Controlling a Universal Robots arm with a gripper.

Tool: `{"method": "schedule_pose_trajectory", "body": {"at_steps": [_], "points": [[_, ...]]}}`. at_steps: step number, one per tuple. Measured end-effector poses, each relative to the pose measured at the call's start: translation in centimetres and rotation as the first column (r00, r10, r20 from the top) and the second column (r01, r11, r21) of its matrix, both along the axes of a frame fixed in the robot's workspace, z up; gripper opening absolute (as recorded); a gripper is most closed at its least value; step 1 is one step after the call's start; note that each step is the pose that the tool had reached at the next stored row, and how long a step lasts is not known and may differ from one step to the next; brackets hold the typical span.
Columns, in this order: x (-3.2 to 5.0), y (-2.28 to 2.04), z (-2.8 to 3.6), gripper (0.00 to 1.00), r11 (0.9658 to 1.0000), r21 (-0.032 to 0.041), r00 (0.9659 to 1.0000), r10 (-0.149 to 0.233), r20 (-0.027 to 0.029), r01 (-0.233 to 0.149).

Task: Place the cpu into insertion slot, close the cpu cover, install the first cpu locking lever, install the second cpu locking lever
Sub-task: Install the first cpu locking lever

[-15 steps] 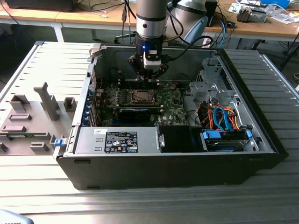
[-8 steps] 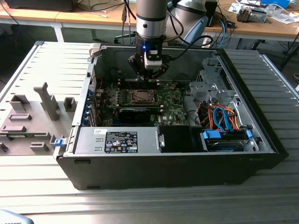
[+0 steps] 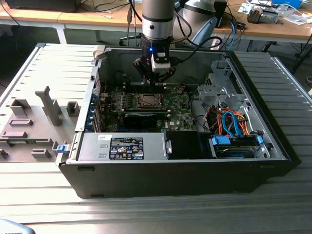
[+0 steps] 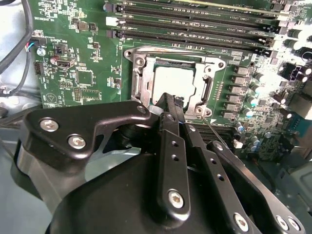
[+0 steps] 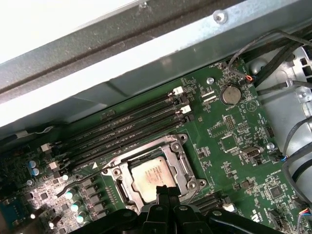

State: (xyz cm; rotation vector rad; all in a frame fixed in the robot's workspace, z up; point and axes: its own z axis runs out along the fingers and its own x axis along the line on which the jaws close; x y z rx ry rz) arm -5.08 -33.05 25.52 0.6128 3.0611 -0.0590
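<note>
The cpu [image 4: 173,82] [image 5: 150,174] lies flat in the insertion slot [image 4: 171,50] [image 5: 117,170] on the green motherboard. Its dull silver top shows through the window of the cpu cover [image 4: 142,80] [image 5: 178,160], which is down over it. In the exterior view the slot [image 3: 146,101] sits just below my gripper [image 3: 156,82] inside the open computer case. My gripper [image 4: 167,101] [image 5: 163,191] hovers at the socket's edge, its black fingertips pressed together with nothing visibly between them. A thin wire locking lever [image 4: 212,132] runs out from the socket corner beside the fingers.
Black memory slots [image 4: 195,22] [image 5: 126,129] run along one side of the socket. A black card [image 3: 141,118] lies in front of it in the exterior view. Drive cage and cables [image 3: 229,122] fill the case on the exterior view's right. A grey fixture tray [image 3: 34,124] sits outside on the left.
</note>
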Motion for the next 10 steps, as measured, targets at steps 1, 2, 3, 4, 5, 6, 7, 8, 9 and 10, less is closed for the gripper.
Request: {"method": "schedule_pose_trajectory", "body": {"at_steps": [1, 2, 3, 4, 5, 6, 7, 8, 9, 10], "points": [[0.00, 0.00, 0.00, 0.11, 1.0000, 0.0000, 1.0000, 0.004, 0.0000, -0.004], [0.00, 0.00, 0.00, 0.11, 1.0000, 0.0000, 1.0000, 0.008, 0.0000, -0.008], [0.00, 0.00, 0.00, 0.11, 0.9999, 0.0000, 0.9999, 0.011, 0.0000, -0.011], [0.00, 0.00, 0.00, 0.11, 0.9999, 0.0000, 0.9999, 0.016, 0.0000, -0.016], [0.00, 0.00, 0.00, 0.11, 0.9998, 0.0000, 0.9998, 0.019, 0.0001, -0.019], [0.00, 0.00, 0.00, 0.11, 0.9998, 0.0000, 0.9998, 0.022, 0.0000, -0.022], [0.00, 0.00, 0.00, 0.11, 0.9996, 0.0000, 0.9996, 0.027, 0.0000, -0.027], [0.00, 0.00, 0.00, 0.11, 0.9996, 0.0000, 0.9996, 0.030, 0.0000, -0.030], [0.00, -0.01, 0.00, 0.11, 0.9994, 0.0000, 0.9994, 0.035, 0.0000, -0.035], [0.00, 0.00, 0.00, 0.11, 0.9993, 0.0000, 0.9993, 0.038, 0.0000, -0.038]]}}
